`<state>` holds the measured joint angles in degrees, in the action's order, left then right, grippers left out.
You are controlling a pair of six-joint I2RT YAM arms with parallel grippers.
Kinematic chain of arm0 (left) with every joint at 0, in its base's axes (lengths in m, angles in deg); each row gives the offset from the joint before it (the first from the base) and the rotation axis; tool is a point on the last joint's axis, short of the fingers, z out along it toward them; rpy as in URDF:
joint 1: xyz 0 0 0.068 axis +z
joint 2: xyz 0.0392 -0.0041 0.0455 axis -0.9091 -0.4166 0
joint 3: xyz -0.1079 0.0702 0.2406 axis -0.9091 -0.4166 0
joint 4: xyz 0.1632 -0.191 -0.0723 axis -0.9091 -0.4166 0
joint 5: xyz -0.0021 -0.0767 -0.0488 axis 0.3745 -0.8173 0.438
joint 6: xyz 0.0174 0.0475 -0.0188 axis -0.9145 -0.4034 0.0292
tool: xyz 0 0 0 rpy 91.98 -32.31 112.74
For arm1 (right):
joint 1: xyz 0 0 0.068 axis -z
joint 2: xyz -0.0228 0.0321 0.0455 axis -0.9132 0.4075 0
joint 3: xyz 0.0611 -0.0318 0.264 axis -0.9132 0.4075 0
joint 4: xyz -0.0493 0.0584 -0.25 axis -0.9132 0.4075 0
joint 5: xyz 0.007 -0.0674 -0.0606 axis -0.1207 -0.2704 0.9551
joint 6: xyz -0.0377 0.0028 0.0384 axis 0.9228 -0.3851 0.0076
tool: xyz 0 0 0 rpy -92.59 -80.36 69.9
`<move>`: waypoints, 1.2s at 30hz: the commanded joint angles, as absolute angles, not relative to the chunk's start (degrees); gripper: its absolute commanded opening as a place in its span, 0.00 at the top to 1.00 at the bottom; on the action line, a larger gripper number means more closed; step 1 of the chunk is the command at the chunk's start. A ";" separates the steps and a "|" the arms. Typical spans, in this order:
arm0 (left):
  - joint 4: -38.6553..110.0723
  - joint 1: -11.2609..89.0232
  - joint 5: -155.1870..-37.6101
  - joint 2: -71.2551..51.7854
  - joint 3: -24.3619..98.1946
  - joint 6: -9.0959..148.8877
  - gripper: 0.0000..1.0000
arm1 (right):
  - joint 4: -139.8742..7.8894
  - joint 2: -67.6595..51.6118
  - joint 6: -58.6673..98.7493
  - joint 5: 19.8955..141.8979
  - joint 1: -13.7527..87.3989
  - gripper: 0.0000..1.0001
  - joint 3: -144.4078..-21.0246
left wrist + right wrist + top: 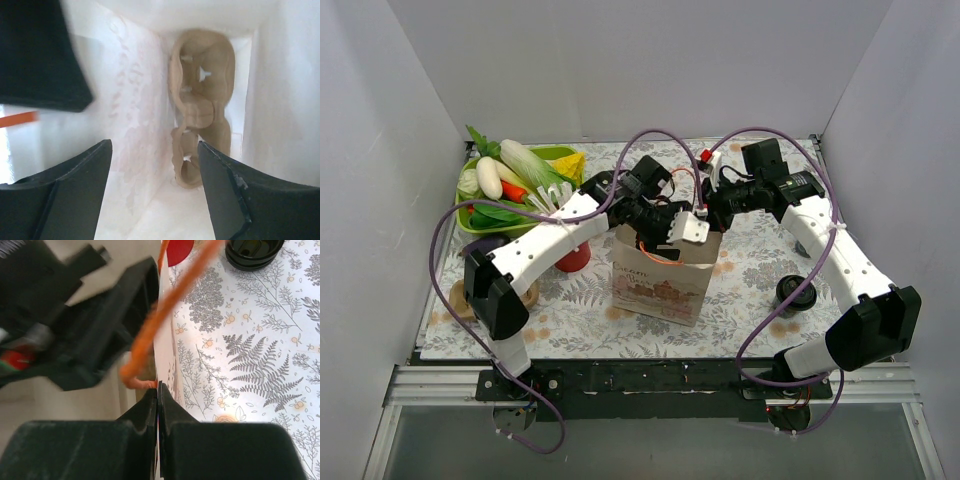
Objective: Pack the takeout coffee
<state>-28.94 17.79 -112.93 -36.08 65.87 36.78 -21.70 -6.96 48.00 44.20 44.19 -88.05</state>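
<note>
The takeout coffee is the dark cup right of the bag. A white paper bag (660, 278) with orange handles (150, 330) stands upright mid-table. My left gripper (154, 145) reaches down into its mouth (663, 238), jaws open with nothing between them. Inside the bag a brown cardboard cup carrier (202, 100) lies flat on the bottom. A blurred black shape (40, 55) fills the upper left beside an orange handle; I cannot tell what it is. My right gripper (158, 386) is shut on the bag's right rim (712, 215).
A dark cup without a lid (797, 291) stands on the floral cloth right of the bag (252, 249). A red cup (573, 257) sits left of the bag under my left arm. A green basket (555, 153) of vegetables is at the back left.
</note>
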 commanded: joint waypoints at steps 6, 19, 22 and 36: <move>-13.35 20.73 -118.89 -24.43 66.62 62.61 0.28 | -20.36 -7.02 49.97 45.73 44.33 0.99 -88.64; -45.66 34.44 -132.87 -24.26 89.05 58.70 0.22 | -19.04 -6.66 52.52 47.05 44.42 0.99 -88.38; -45.41 32.79 -136.64 -16.80 73.63 46.33 0.21 | -19.21 -6.58 52.26 47.14 44.42 0.99 -88.56; -25.90 21.35 -126.47 -14.22 52.72 49.96 0.48 | -20.62 -4.55 49.35 44.33 44.42 0.99 -91.01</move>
<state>-34.49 22.99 -131.05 -17.48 54.46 47.84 -21.90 -5.27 49.71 44.92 44.48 -88.75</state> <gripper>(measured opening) 0.604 0.023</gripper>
